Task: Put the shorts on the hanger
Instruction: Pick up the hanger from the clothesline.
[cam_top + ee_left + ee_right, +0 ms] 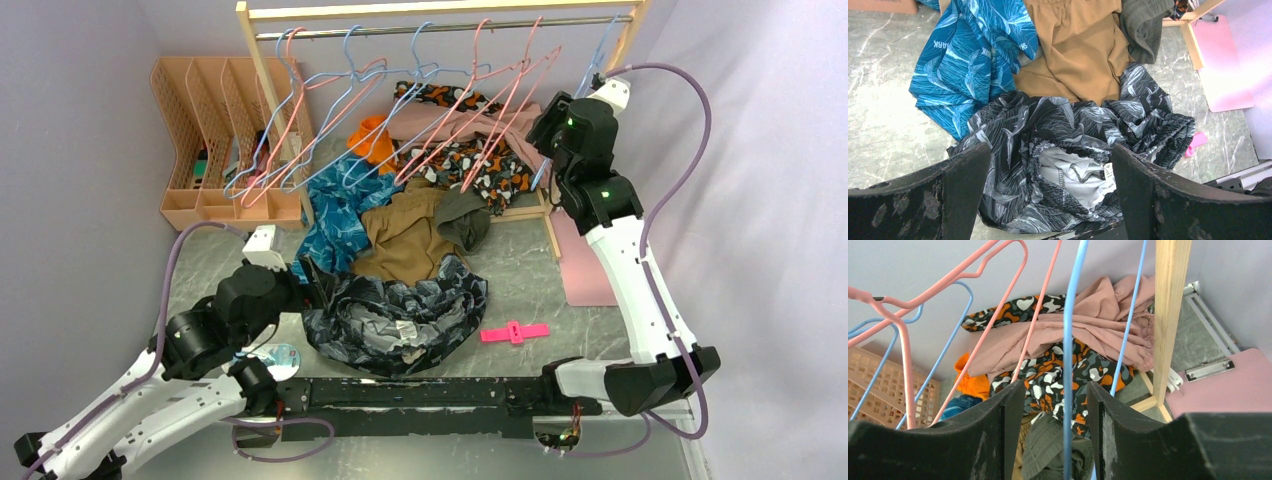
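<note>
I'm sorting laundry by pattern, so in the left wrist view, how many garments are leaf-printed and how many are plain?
Leaf-printed: 2, the shorts and the teal garment
Plain: 2, the brown garment and the olive-grey garment
Total: 4

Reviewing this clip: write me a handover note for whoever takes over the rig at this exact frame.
Left tool: open, poised over the shorts, gripping nothing.
Right tool: open, up at the rack, with the wire of a light-blue hanger running between its fingers, not clamped.
The shorts lie crumpled on the table, just in front of the brown garment, on no hanger.
Done: both tools are positioned.
Left: grip the hanger, pick up the shorts, put them on it.
</note>
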Motion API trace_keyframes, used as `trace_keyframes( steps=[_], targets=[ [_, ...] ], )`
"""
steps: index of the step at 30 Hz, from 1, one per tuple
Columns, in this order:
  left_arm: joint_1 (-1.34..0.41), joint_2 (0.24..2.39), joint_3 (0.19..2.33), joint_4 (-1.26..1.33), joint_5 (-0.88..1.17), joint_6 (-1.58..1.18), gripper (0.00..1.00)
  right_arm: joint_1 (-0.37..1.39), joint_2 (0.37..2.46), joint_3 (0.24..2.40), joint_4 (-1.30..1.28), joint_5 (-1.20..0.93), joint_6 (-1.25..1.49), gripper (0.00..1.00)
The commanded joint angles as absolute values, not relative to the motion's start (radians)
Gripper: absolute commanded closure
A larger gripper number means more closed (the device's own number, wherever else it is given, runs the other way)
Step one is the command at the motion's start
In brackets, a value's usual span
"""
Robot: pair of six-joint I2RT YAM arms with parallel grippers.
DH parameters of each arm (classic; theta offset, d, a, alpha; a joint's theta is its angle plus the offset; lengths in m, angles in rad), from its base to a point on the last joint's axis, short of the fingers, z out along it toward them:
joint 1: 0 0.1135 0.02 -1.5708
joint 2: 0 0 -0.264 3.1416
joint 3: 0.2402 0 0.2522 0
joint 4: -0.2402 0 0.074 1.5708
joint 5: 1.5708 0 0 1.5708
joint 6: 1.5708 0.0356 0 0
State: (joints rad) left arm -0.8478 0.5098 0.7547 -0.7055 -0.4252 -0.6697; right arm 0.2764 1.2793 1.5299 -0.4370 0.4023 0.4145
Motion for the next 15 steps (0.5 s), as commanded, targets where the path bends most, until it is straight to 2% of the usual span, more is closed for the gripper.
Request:
trace_keyframes(
  steps=[1,15],
  targets=[
    [-0.843,0.511,0.746,-0.674,-0.429,-0.653,0.06,0.267,1.289,1.562,-0.432,0.43,0.382,0.5],
    [-0.843,0.507,0.743,-0.67,-0.426,-0.65,0.06,0.264,1.285,1.542,-0.423,0.455,0.356,0.75]
  ],
)
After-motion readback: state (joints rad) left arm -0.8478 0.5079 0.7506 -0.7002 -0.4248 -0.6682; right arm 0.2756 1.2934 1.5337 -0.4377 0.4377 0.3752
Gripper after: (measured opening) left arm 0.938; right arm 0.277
